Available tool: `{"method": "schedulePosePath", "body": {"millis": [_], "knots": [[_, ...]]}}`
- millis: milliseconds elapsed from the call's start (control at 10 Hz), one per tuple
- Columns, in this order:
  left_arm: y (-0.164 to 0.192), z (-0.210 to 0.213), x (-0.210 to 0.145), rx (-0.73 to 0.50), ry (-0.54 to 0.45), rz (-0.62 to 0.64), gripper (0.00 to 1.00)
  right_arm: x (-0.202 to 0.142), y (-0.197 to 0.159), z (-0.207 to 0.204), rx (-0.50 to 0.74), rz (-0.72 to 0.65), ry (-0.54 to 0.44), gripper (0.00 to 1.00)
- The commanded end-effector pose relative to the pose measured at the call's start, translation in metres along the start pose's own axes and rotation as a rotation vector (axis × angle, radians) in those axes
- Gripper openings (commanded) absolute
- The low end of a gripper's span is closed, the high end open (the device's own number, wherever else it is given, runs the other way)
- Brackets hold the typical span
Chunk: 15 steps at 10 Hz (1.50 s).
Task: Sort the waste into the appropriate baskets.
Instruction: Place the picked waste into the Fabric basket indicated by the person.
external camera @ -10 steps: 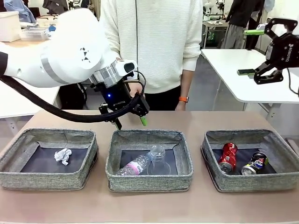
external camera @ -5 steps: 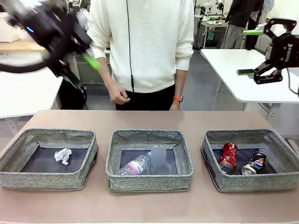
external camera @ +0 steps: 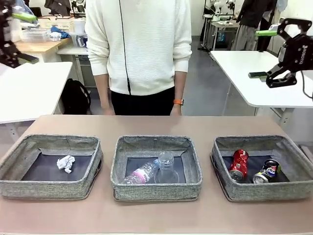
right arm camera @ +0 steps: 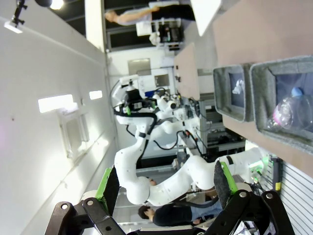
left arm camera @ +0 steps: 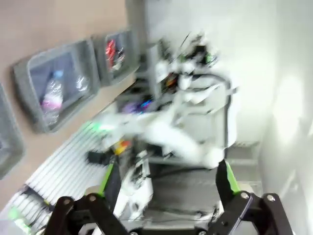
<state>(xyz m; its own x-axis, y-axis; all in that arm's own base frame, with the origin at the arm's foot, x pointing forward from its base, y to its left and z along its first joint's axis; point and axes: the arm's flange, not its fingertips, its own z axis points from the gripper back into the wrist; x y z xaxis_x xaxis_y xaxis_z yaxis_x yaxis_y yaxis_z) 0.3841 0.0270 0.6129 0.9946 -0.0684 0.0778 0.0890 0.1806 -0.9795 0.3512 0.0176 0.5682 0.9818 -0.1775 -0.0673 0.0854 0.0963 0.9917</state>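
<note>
Three grey woven baskets line the table's (external camera: 146,125) near edge: the left basket (external camera: 49,188) holds a crumpled paper ball (external camera: 65,163), the middle basket (external camera: 155,188) a pink-labelled clear bottle (external camera: 141,174) touching a clear plastic cup (external camera: 166,169), the right basket (external camera: 264,191) a red can (external camera: 238,165) beside a dark blue can (external camera: 266,171). Both the left gripper (left arm camera: 166,181) and right gripper (external camera: 269,55) hang open, raised off the table's sides. A person (external camera: 139,49) stands at the far edge.

Left gripper (external camera: 13,36) at the frame's upper left, right gripper (external camera: 261,54) at the upper right; both raised, jaws spread wide, empty.
</note>
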Motion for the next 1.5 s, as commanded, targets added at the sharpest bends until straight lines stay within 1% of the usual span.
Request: {"method": "schedulePosePath", "body": {"millis": [0, 100, 1400], "knots": [[0.029, 0.008, -0.012, -0.283, -0.272, 0.158, 1.0, -0.001, 0.002, 0.0, -0.003, -0.002, 0.006, 1.0], [0.0, 0.0, 0.0, 0.0, 0.0, 0.0, 1.0, -0.001, 0.002, 0.0, -0.003, -0.002, 0.006, 1.0], [0.0, 0.0, 0.0, 0.0, 0.0, 0.0, 1.0, -0.001, 0.002, 0.0, -0.003, -0.002, 0.006, 1.0]]}}
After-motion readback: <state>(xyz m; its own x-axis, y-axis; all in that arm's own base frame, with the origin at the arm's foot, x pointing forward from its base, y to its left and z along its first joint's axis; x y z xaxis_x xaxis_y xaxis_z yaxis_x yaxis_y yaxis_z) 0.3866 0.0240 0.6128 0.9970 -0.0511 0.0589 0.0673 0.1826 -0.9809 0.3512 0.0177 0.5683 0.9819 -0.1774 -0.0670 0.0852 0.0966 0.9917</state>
